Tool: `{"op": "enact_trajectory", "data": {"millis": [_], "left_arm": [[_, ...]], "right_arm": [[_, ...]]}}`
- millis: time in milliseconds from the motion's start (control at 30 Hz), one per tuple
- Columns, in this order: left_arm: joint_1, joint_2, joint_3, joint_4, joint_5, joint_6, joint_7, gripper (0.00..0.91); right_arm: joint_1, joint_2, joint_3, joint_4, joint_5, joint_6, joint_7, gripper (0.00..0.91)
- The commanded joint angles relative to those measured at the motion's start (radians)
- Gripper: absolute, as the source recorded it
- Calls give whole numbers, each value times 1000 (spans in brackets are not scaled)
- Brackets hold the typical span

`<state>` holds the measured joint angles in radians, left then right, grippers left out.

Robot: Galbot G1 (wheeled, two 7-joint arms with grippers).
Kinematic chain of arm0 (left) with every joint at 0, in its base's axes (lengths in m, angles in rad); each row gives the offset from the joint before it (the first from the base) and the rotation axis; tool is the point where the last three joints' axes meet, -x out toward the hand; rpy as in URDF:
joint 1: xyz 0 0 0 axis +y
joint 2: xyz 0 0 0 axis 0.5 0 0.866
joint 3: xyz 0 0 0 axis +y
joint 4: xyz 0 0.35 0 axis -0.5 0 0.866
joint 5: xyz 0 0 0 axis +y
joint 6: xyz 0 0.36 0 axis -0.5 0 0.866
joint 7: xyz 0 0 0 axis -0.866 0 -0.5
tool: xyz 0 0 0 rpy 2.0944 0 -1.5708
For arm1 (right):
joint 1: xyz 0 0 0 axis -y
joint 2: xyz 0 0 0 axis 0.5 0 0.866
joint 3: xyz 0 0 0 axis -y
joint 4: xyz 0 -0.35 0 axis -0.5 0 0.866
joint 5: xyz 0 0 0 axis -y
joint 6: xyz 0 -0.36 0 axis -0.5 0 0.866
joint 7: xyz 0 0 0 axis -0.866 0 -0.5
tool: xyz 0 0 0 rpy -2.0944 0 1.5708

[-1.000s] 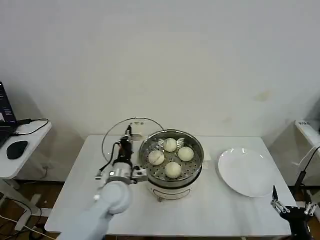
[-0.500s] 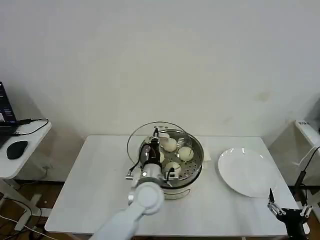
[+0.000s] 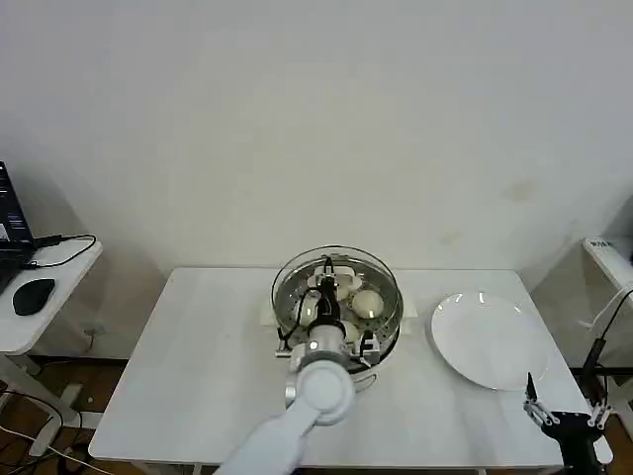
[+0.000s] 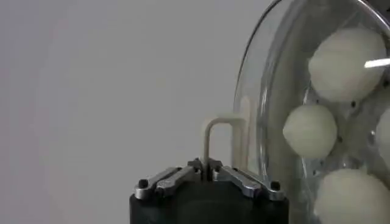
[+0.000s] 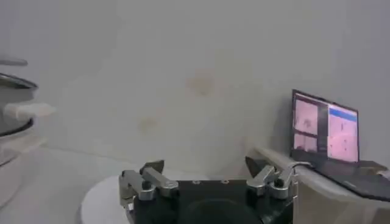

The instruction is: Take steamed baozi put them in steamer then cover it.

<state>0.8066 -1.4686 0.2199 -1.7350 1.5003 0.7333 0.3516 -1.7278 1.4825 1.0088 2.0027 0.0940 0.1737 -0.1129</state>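
Note:
The steamer (image 3: 389, 338) stands at the table's middle with steamed baozi (image 3: 367, 302) on its perforated tray. The glass cover (image 3: 381, 275) now lies right over the pot's mouth; I cannot tell whether its rim rests on the pot. My left gripper (image 3: 326, 287) is shut on the cover's cream bar handle (image 4: 220, 129), the fingers pinched on it at my left gripper (image 4: 207, 165). Four baozi (image 4: 309, 129) show through the glass. My right gripper (image 3: 564, 416) hangs open past the table's front right corner, its fingers wide apart around nothing in the right wrist view (image 5: 207, 173).
A flat white plate (image 3: 490, 338) lies right of the steamer, close to the table's right edge. A side table with a mouse (image 3: 33, 295) and cables stands off to the left. A laptop (image 5: 323, 129) sits on a stand to the right.
My left gripper has carried the cover rightward from beside the steamer to directly above it. The right gripper has sunk slightly at the front right corner.

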Motion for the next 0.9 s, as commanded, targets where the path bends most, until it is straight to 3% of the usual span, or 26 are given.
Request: {"op": "enact_trajectory", "data": {"millis": [33,900], "left_arm": [[15,-55,0,33,35,4,8,0],[35,-62,-13,61,67,-5,-8,0]], "right_arm": [[1,0,-4,-5,-4,3,-1,907],[1,-4,-13,-10,-4,8,-4,907]]}}
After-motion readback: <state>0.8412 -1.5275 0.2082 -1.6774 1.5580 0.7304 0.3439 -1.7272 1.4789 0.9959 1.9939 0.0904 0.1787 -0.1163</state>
